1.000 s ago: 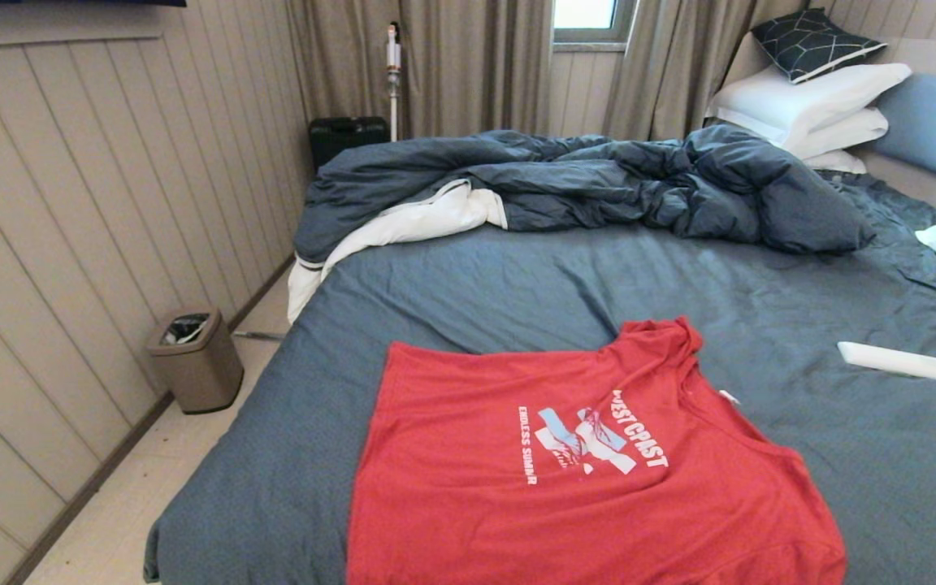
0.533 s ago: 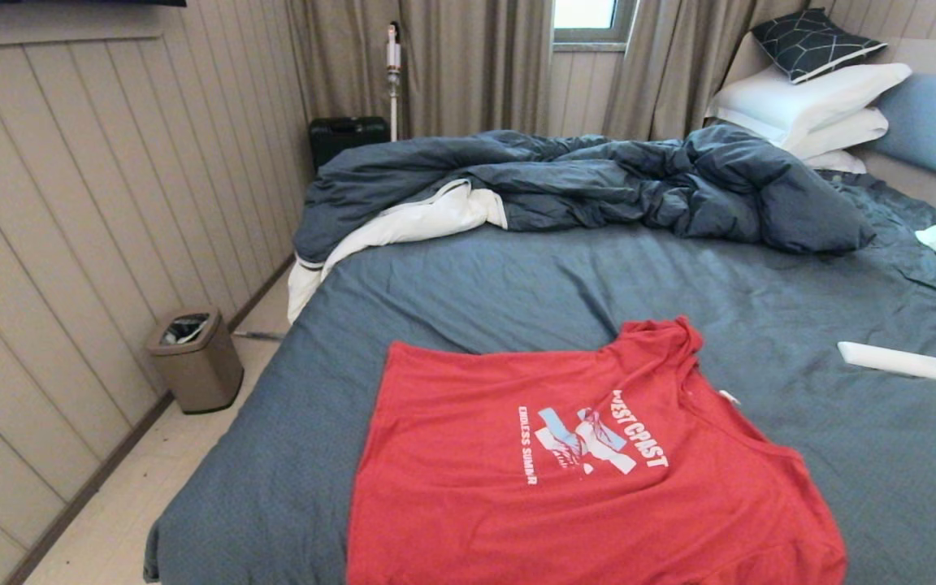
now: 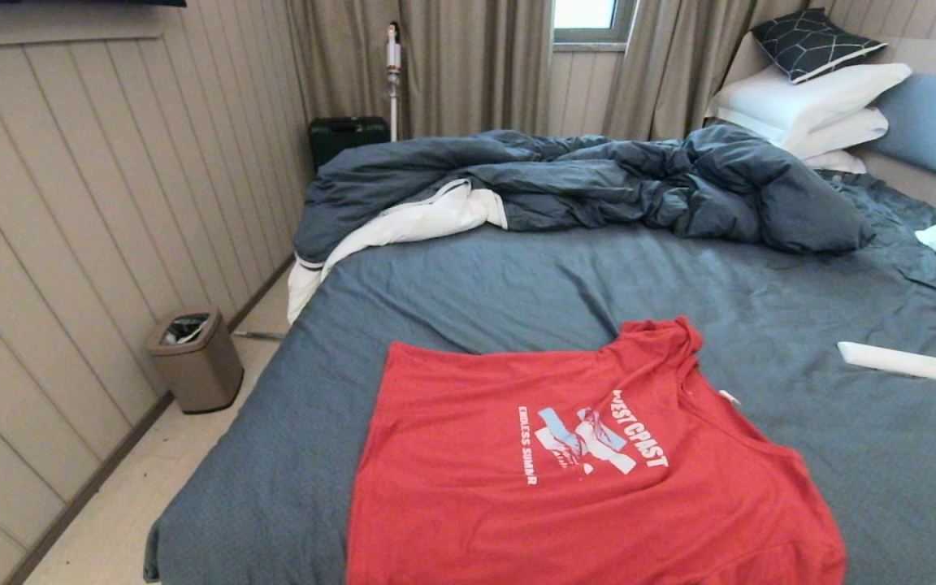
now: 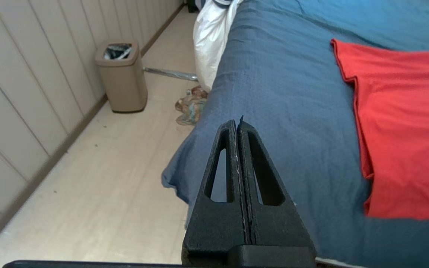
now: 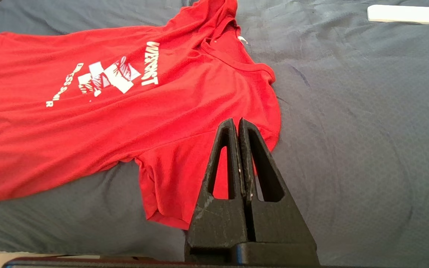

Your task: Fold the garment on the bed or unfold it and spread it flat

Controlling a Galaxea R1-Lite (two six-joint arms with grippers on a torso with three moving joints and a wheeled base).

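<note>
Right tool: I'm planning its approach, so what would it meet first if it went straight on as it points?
Probably the red T-shirt's near sleeve, which lies just past the shut right tool; depth is unclear.

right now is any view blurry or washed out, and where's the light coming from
Head view: sharp, soft even daylight, the window at the far wall blown out white, no hard shadows on the shirt. Left wrist view: the left gripper crisp, the floor and bin softer, bed tinted bluer. Right wrist view: the right gripper and shirt print clear, no glare.
</note>
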